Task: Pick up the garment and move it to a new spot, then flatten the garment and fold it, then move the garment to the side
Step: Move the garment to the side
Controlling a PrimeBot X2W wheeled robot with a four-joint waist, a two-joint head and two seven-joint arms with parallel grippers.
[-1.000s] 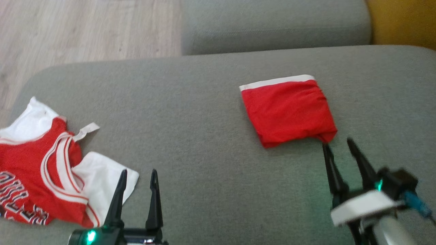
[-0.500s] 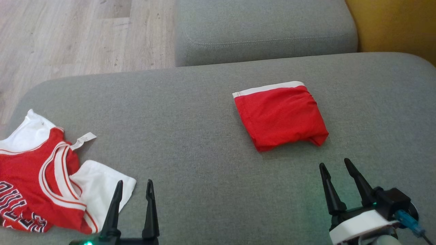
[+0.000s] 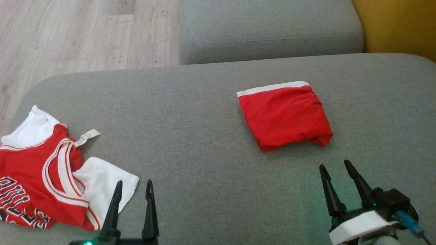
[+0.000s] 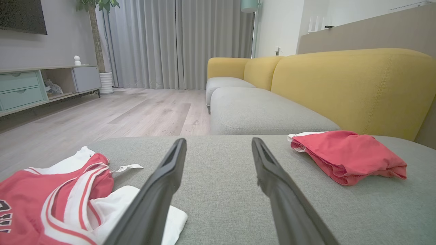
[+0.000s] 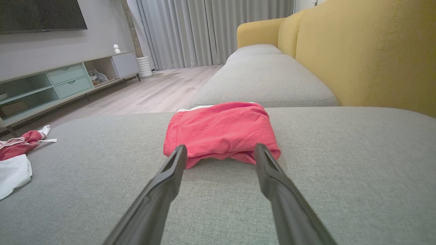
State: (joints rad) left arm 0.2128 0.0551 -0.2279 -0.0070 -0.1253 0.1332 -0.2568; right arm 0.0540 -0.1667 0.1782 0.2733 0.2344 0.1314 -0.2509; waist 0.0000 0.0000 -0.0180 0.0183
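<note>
A folded red garment (image 3: 284,115) with a white waistband lies flat on the right half of the grey cushion (image 3: 197,136); it also shows in the left wrist view (image 4: 347,154) and the right wrist view (image 5: 219,131). My right gripper (image 3: 334,165) is open and empty, a short way in front of its near edge, fingers pointing at it (image 5: 220,147). A crumpled red and white jersey (image 3: 41,177) lies at the cushion's left end (image 4: 51,200). My left gripper (image 3: 134,183) is open and empty just right of the jersey's white sleeve (image 4: 218,141).
A second grey cushion (image 3: 269,30) sits behind this one, with the yellow backrest (image 3: 398,23) at the right. Wooden floor (image 3: 68,34) lies beyond the cushion's left and far edge. A TV cabinet (image 5: 51,85) stands across the room.
My right gripper has drawn back from the near corner of the folded red garment, leaving a gap. The head camera has shifted slightly. The left gripper has hardly moved.
</note>
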